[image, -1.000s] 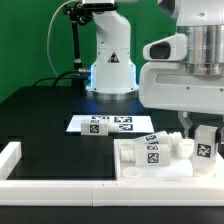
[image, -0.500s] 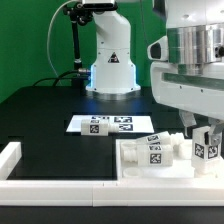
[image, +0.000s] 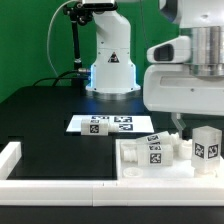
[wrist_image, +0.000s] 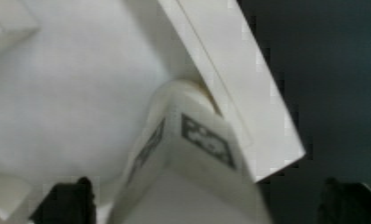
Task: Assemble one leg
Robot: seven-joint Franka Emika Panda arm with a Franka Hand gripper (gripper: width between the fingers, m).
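One leg point(image: 207, 147) is in play. It stands upright at the near right, against the right edge of the white block point(image: 150, 155), with its tag facing the camera. I cannot tell whether it is seated in the block or just beside it.

The tool point(wrist_image: 208, 196) hangs right above it. In the wrist view the two dark fingertips point(wrist_image: 66, 197) sit wide apart with the leg point(wrist_image: 196, 150) between them and neither pad visibly touching, so the tool is spread and pinching nothing.

Handling, as a judgement:
- The leg is a small, hard plastic peg, so light and stiff with no give.
- Its smooth sides are likely slippery under the pads.
- It is stubby and easy to tip while loose.
- Best hold is across the flat sides on the upper half, clear of the block, squeezing square so it doesn't twist out.

The marker board point(image: 120, 123) lies further back on the dark bench point(image: 45, 110), left of the block and well apart from the leg.

Against half a second ago:
- The wrist showed a rounded, turned face and fingers reached down around the leg. Now the tool's body faces square-on and sits at about the same height.
- The leg and its tag are in about the same spot.
- A second ago the pose looked much like now.
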